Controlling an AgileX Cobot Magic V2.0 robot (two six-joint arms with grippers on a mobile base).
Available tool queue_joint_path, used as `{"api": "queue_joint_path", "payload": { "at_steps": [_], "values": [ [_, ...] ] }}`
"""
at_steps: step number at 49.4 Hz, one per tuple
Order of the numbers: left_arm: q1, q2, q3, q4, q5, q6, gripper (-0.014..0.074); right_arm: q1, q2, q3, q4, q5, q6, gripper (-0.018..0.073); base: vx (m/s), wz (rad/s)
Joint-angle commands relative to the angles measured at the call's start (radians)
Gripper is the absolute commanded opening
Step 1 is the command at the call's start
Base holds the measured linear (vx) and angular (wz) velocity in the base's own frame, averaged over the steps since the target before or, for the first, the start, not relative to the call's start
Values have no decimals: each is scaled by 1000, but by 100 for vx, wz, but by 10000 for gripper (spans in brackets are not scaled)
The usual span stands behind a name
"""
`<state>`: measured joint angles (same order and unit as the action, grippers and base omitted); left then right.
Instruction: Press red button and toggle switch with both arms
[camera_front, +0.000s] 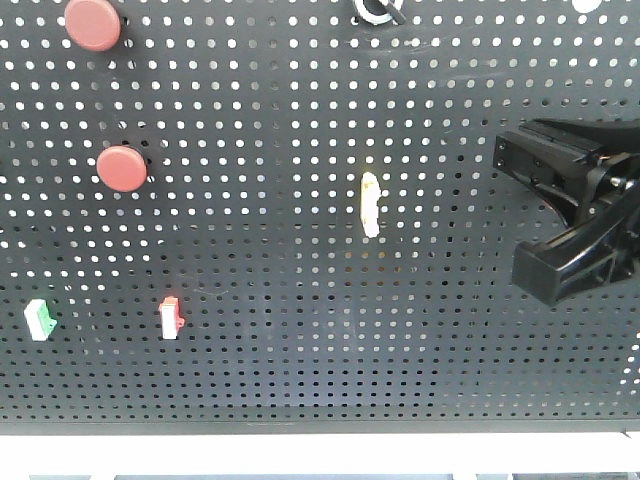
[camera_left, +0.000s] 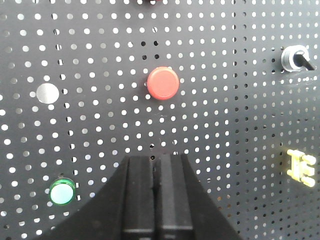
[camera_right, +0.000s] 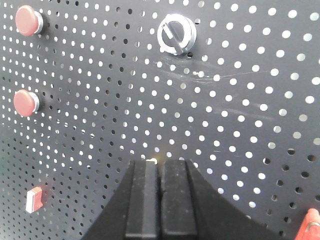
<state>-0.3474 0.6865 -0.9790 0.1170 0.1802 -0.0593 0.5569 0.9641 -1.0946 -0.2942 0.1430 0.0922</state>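
Left gripper (camera_left: 157, 162) jaws closed, empty; red button (camera_left: 163, 83) at 12 o'clock, stiff, press its face. Right gripper (camera_right: 160, 167) closed, empty.

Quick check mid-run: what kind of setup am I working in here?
Probably a lab test rig: a black perforated panel fitted with red push buttons, a rotary selector switch and small rocker switches.

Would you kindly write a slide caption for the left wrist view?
Left end effector, closed, faces a black pegboard just below a red button.
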Motion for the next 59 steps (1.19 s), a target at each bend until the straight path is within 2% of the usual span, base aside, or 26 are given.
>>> {"api": "queue_joint_path", "payload": {
  "at_steps": [1,6,10,14,17,21,26,32,36,59],
  "values": [
    [-2,-19,-2,15,-33,34,2,-3,-13,-26,-14,-71,-4,-3,0,0],
    [27,-96,121,76,-13,105,2,-3,-13,-26,-14,-72,-4,-3,0,0],
    [83,-178,270,75,-45,99,2,-3,-13,-26,-14,-72,-4,-3,0,0],
    [168,-252,450,30,-96,65,2,-3,-13,-26,-14,-72,-4,-3,0,0],
    [236,-326,581,-36,-131,41,2,-3,-13,-26,-14,-72,-4,-3,0,0],
    [306,-412,733,-75,-157,40,2,-3,-13,-26,-14,-72,-4,-3,0,0],
    [344,-520,881,-86,-198,40,2,-3,-13,-26,-14,-72,-4,-3,0,0],
    [346,-649,1052,-86,-287,44,2,-3,-13,-26,-14,-72,-4,-3,0,0],
    [345,-722,1030,-87,-119,43,2,-3,-13,-26,-14,-73,-4,-3,0,0],
    [346,-699,1034,-86,-72,43,2,-2,-13,-26,-14,-76,-4,-3,0,0]
  ]
}}
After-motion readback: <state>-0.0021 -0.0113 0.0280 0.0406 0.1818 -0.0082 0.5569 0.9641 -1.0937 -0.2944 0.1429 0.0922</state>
